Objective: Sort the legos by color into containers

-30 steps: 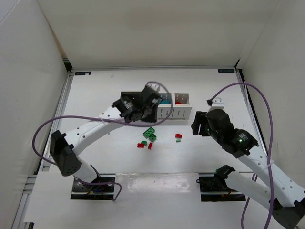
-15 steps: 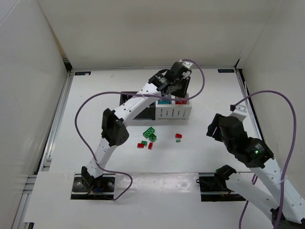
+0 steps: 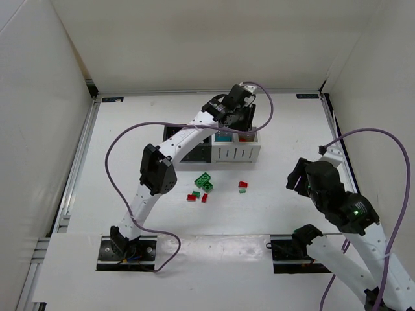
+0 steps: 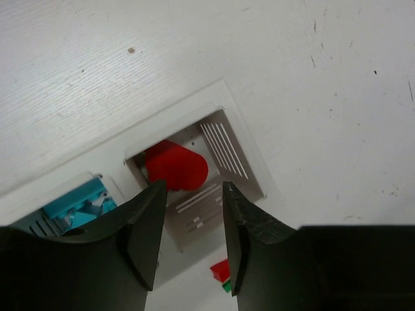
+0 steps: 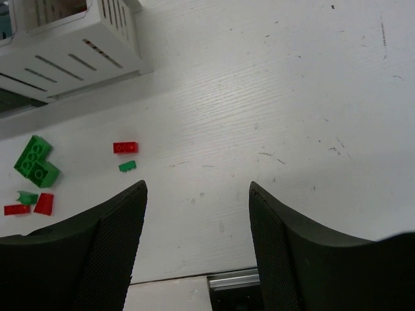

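Note:
The containers (image 3: 237,154) stand in a row at mid-table, black bins on the left and white ones on the right. My left gripper (image 3: 241,124) hangs over the rightmost white bin (image 4: 224,146), open and empty. A red lego (image 4: 175,167) lies inside that bin, and teal legos (image 4: 74,204) lie in the bin beside it. Loose legos lie in front of the row: a green pair (image 3: 204,181), a red brick (image 3: 242,184) with a small green one (image 3: 242,190), and red and green bits (image 3: 196,196). My right gripper (image 3: 299,176) is open and empty, right of the legos.
The right wrist view shows the white bins (image 5: 71,39) at top left, the red brick (image 5: 125,148), the small green one (image 5: 127,166) and the green pair (image 5: 35,162). White walls enclose the table. A metal rail (image 5: 233,282) runs along the near edge.
My left arm stretched from in front of the black bins to above the rightmost white bin. My right arm drew back to the right and nearer its base.

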Action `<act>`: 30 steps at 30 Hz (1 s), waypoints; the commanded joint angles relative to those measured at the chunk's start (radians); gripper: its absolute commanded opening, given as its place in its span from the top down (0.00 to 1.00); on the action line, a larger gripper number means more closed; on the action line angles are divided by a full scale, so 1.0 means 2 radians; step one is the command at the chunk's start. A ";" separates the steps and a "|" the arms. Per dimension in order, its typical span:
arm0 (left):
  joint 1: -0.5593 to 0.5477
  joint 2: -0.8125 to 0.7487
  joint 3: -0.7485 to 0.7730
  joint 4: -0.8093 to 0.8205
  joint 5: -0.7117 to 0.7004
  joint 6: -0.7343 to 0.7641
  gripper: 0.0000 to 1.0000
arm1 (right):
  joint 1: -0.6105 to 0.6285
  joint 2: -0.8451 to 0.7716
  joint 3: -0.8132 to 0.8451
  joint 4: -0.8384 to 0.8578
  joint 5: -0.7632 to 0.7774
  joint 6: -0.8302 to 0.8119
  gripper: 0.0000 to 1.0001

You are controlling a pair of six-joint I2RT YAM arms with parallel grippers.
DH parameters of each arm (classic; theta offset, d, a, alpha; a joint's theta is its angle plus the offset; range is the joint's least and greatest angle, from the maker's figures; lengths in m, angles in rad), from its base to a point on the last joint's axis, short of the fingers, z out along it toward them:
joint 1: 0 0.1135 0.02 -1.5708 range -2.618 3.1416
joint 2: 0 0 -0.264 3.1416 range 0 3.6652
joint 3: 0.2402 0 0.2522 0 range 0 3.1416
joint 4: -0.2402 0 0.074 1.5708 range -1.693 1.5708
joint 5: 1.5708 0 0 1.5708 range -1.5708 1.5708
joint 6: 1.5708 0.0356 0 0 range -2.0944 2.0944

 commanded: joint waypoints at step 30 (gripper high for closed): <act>-0.007 -0.715 -0.642 -0.109 -0.175 -0.154 0.00 | 0.108 0.468 -0.018 0.351 -0.123 -0.088 0.25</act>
